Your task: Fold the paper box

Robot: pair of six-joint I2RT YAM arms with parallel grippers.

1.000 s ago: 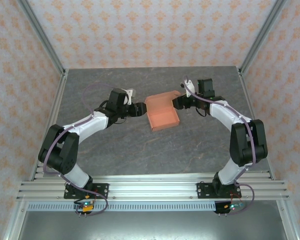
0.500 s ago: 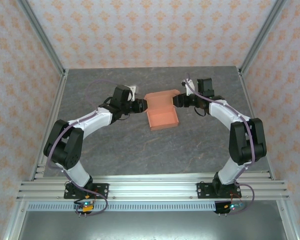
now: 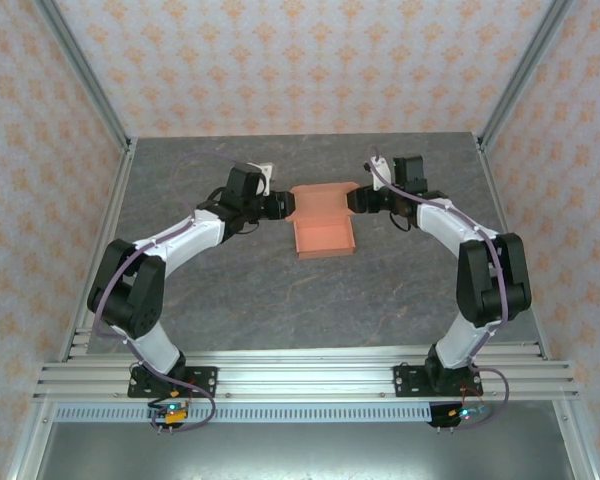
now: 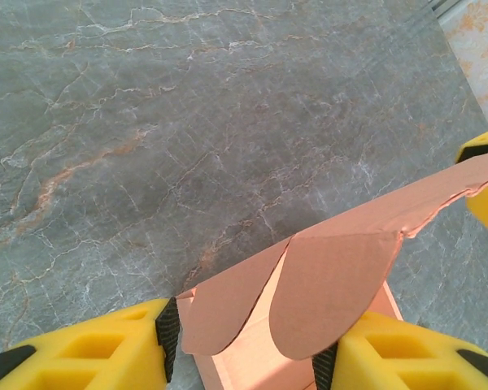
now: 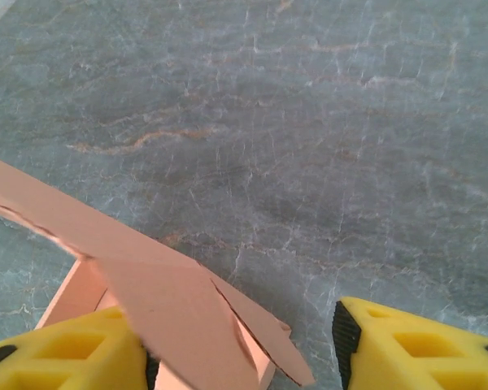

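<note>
Left gripper (image 3: 283, 205): part-open around salmon card paper box (image 3: 324, 235), hold unclear
Right gripper (image 3: 352, 201): part-open, box flap against one finger
Surface (image 3: 280, 290): grey veined marble

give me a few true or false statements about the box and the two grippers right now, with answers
1. The paper box sits between the left gripper and the right gripper. True.
2. The box is fully closed. False: its top is open and its flaps stand loose.
3. In the right wrist view, bare table shows between the card and one finger. True.
4. The left gripper hovers well clear of the box. False: its fingers straddle one end of the box.
</note>
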